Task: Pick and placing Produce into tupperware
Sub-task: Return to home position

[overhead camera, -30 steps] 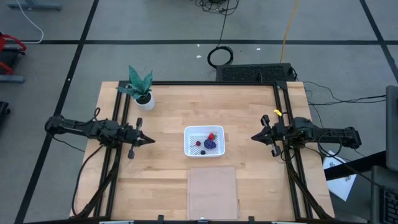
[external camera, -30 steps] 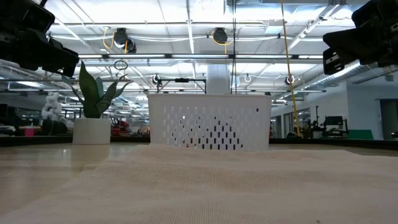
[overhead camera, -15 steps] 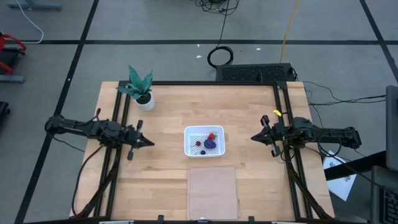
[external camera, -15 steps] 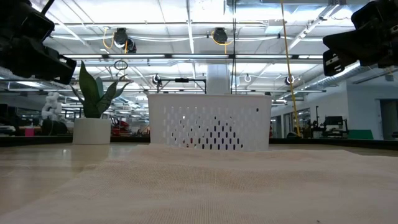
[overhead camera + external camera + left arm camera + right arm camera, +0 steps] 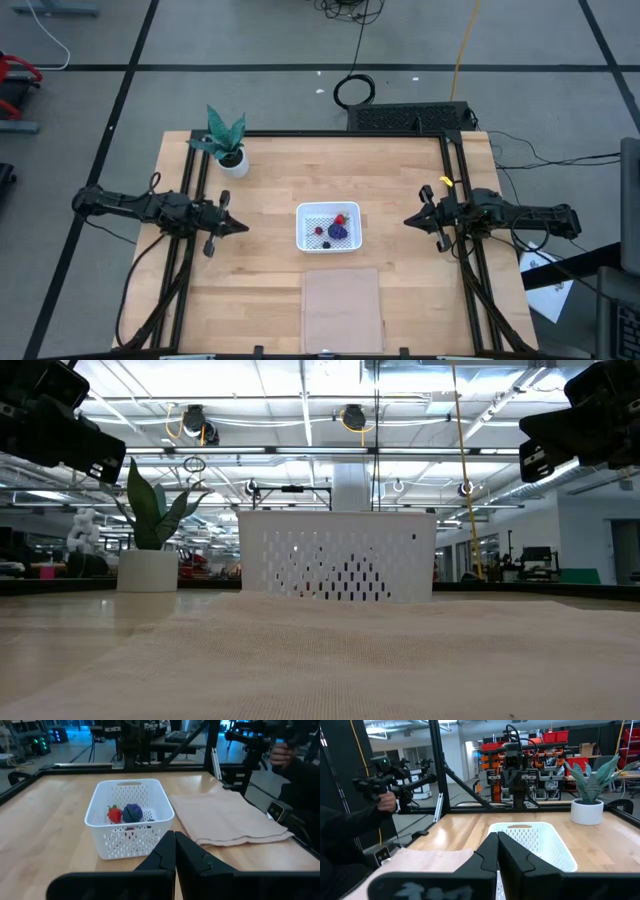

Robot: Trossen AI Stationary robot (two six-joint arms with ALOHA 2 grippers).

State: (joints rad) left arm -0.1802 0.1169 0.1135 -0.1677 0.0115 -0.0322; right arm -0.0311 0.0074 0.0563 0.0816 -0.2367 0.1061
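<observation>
The tupperware (image 5: 328, 227), a white perforated container, stands on its base at the table's middle. The produce lies inside it: a red strawberry piece (image 5: 114, 813), a purple lumpy cluster (image 5: 132, 812) and a small dark berry (image 5: 326, 244). My left gripper (image 5: 243, 226) hovers shut over the table's left side and points level at the container, well short of it. My right gripper (image 5: 408, 221) hovers shut over the right side and also points at the container, well clear of it. In each wrist view the fingertips (image 5: 175, 835) (image 5: 497, 836) meet with nothing between them.
A potted plant (image 5: 226, 140) stands at the far left corner. A flat beige sheet (image 5: 342, 310) lies just in front of the container, at the near edge. Black frame rails (image 5: 458, 180) run along both sides. A person in dark sleeves (image 5: 350, 835) stands beyond the table's near side.
My left gripper has dipped a little and come back up, staying shut and in place. The container and the produce have not moved.
</observation>
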